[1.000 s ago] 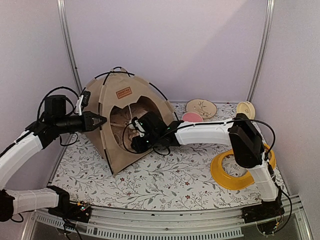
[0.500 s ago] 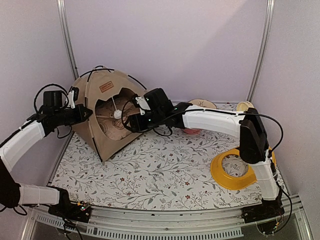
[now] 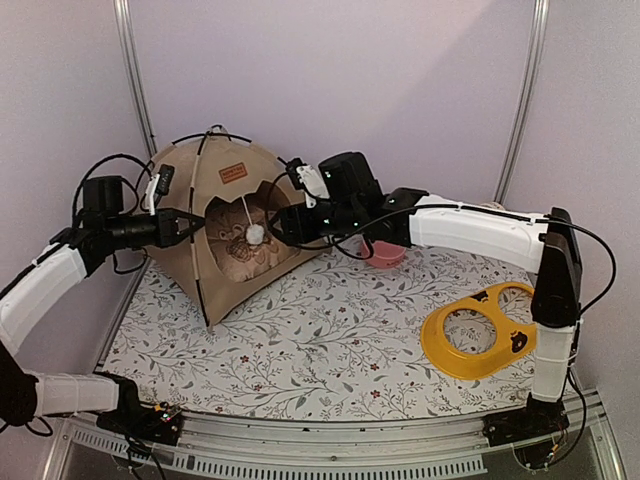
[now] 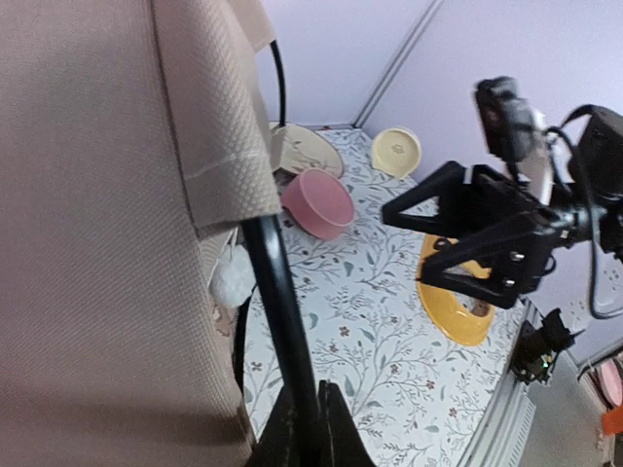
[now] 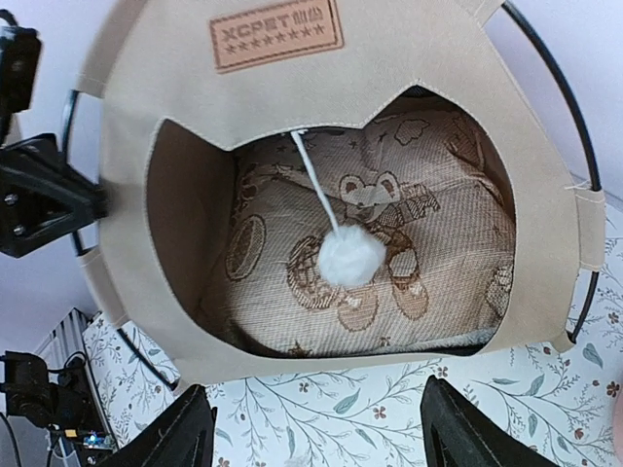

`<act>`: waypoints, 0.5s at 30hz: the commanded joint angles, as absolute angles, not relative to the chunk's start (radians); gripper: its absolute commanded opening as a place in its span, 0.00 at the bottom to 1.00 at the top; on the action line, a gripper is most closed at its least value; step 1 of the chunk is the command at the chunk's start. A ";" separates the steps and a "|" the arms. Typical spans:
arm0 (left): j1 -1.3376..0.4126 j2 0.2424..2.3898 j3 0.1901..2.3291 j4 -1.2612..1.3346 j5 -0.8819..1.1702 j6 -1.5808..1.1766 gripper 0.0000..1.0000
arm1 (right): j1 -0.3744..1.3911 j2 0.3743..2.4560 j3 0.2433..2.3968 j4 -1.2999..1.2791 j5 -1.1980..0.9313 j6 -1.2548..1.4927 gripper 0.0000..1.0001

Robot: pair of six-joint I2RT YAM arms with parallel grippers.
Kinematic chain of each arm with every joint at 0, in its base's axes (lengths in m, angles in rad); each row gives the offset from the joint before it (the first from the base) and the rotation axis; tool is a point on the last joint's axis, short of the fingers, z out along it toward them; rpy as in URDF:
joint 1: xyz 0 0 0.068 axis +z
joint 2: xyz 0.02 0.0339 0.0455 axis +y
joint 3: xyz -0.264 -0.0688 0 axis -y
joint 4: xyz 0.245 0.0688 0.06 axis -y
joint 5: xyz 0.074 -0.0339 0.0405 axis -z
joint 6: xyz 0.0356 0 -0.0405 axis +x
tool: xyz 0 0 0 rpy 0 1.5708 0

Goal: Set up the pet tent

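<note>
Pet tent [image 3: 178,185] stands upright at the back-left of the floral tablecloth [image 3: 330,345], opening turned toward the R arm. We see the left gripper [image 4: 312,420] pinched tight on a black pole [image 4: 275,292] at the tent's front-left edge, w/ tan fabric right beside it. The right gripper [image 5: 321,433] hangs just in front of the opening, jaws spread wide, nothing btwn them. Inside lies a bear-print pillow [image 5: 409,243]. A white pom-pom [image 5: 352,258] dangles on a cord in front of it, and a brown label patch [image 5: 275,34] sits above the opening. Near the back wall we spot a pink bowl [image 4: 319,202], a cream plate [image 4: 310,148] and a small yellow bowl [image 4: 397,149]. A yellow ring tray [image 3: 475,340] lies front-right, well apart from the tent.
</note>
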State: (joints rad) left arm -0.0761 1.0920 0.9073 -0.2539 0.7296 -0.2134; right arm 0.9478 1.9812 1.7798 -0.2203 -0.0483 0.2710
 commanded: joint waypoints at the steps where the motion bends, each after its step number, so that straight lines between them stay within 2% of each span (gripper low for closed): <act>1: -0.182 1.012 0.879 -0.094 0.897 -0.243 0.00 | 0.944 2.034 1.776 -0.206 -0.039 0.264 0.74; 6: -0.299 0.973 0.801 0.052 0.946 -0.342 0.00 | 0.975 2.092 1.787 -0.174 -0.013 0.273 0.72; 11: -0.327 0.914 0.686 0.244 0.966 -0.442 0.00 | 0.990 2.142 1.764 -0.189 0.030 0.314 0.70; 15: -0.327 0.907 0.638 0.315 1.013 -0.498 0.00 | 1.007 2.173 1.718 -0.198 0.056 0.319 0.77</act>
State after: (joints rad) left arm -0.3145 0.9363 0.6647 0.0822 0.9287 -0.4408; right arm 0.9882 2.1288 1.7554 -0.1970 0.0055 0.2989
